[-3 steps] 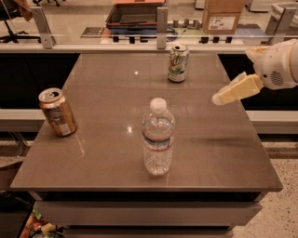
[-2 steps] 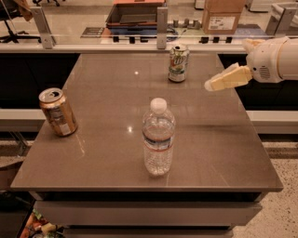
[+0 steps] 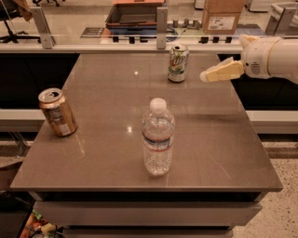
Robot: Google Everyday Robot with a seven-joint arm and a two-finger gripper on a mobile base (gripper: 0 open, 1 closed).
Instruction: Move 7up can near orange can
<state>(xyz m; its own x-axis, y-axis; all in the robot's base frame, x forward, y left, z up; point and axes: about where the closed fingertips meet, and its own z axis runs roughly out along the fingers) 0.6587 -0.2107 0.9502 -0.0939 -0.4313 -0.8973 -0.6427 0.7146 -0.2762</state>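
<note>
Camera view looks down across a brown-grey tabletop [image 3: 223, 135] on which three things stand. The 7up can [image 3: 178, 63] is upright near the far edge, a little right of the middle, with open surface to its left, to its right and in front of it. The orange can [image 3: 57, 113] stands close to the left edge, about halfway along that side and leaning slightly; it is well apart from the 7up can, diagonally across the tabletop. A clear bottle [image 3: 158, 138] with a white cap stands upright near the middle, toward the front edge and nearer the camera than the line from one can to the other, so the broad stretch of surface between the two cans lies open behind it. The cream-coloured hand [image 3: 207, 75] reaches in from the right on a white arm [image 3: 272, 56], hanging above the far right part of the tabletop just beside the 7up can. It is at about the can's height, points toward the can and is apart from it. The hand is wide open. Behind the far edge runs a low rail [image 3: 102, 46] with metal posts, and beyond it sit a cardboard box [image 3: 220, 16] and a dark tray [image 3: 135, 14]. The front right part of the tabletop is open out to its edges.
</note>
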